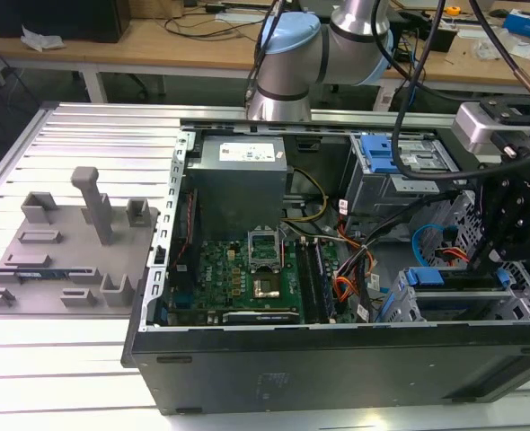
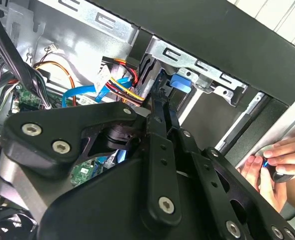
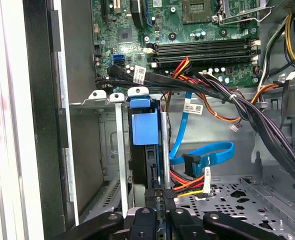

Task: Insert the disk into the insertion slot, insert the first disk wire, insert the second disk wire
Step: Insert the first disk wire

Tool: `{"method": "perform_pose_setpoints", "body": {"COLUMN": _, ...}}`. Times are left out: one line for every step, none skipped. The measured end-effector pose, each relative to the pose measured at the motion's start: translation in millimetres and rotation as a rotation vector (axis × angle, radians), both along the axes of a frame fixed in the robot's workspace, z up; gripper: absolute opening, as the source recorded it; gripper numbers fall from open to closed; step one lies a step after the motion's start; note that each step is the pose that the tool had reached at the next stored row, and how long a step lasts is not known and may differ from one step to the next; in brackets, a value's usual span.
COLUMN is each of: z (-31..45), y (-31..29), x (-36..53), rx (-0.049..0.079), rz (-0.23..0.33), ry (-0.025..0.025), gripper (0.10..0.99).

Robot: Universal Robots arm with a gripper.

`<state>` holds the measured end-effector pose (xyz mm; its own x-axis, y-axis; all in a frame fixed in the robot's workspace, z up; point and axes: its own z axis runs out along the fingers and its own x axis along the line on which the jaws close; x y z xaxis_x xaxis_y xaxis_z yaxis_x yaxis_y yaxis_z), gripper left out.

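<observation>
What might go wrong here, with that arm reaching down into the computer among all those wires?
Two risks, I'd guess. The gripper hangs right by the disk, with a loose blue cable and red-and-yellow wires crowding it; a move could snag or tug them. And a person's hand is right beside the case, close to the gripper, so it might get bumped.

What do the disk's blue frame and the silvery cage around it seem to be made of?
The disk's blue carrier looks like moulded plastic: an even bright colour and a smooth face with a soft sheen. The insertion slot looks like bare sheet metal, likely steel: thin, folded silver-grey strips with bent tabs.
</observation>
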<state>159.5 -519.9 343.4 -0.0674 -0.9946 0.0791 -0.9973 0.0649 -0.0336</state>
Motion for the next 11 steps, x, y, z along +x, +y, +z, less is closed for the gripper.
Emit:
{"method": "perform_pose_setpoints", "body": {"z": -0.2, "y": -0.2, "x": 0.0, "rx": 0.000, "rz": 0.000, "ry": 0.0000, "gripper": 0.165}}
{"method": "perform_pose_setpoints", "body": {"z": -0.2, "y": -0.6, "x": 0.0, "rx": 0.000, "rz": 0.000, "ry": 0.0000, "gripper": 0.165}}
{"method": "perform_pose_setpoints", "body": {"z": -0.4, "y": -0.7, "x": 0.0, "rx": 0.000, "rz": 0.000, "ry": 0.0000, "gripper": 0.165}}
{"method": "perform_pose_setpoints", "body": {"z": -0.5, "y": -0.9, "x": 0.0, "rx": 0.000, "rz": 0.000, "ry": 0.0000, "gripper": 0.165}}
{"method": "perform_pose_setpoints", "body": {"z": -0.7, "y": -1.1, "x": 0.0, "rx": 0.000, "rz": 0.000, "ry": 0.0000, "gripper": 0.165}}
{"method": "perform_pose_setpoints", "body": {"z": -0.9, "y": -1.2, "x": 0.0, "rx": 0.000, "rz": 0.000, "ry": 0.0000, "gripper": 0.165}}
{"method": "perform_pose_setpoints", "body": {"z": -1.2, "y": -1.3, "x": 0.0, "rx": -0.001, "rz": 0.000, "ry": 0.0000, "gripper": 0.165}}
{"method": "perform_pose_setpoints", "body": {"z": -1.9, "y": -1.3, "x": 0.0, "rx": -0.001, "rz": 0.000, "ry": -0.0001, "gripper": 0.165}}
{"method": "perform_pose_setpoints", "body": {"z": -2.6, "y": -1.3, "x": 0.0, "rx": -0.001, "rz": 0.000, "ry": -0.0001, "gripper": 0.165}}
{"method": "perform_pose_setpoints", "body": {"z": -3.3, "y": -1.3, "x": 0.0, "rx": -0.001, "rz": 0.000, "ry": -0.0001, "gripper": 0.165}}
{"method": "perform_pose_setpoints", "body": {"z": -3.7, "y": -1.3, "x": 0.0, "rx": -0.001, "rz": 0.000, "ry": -0.0001, "gripper": 0.165}}
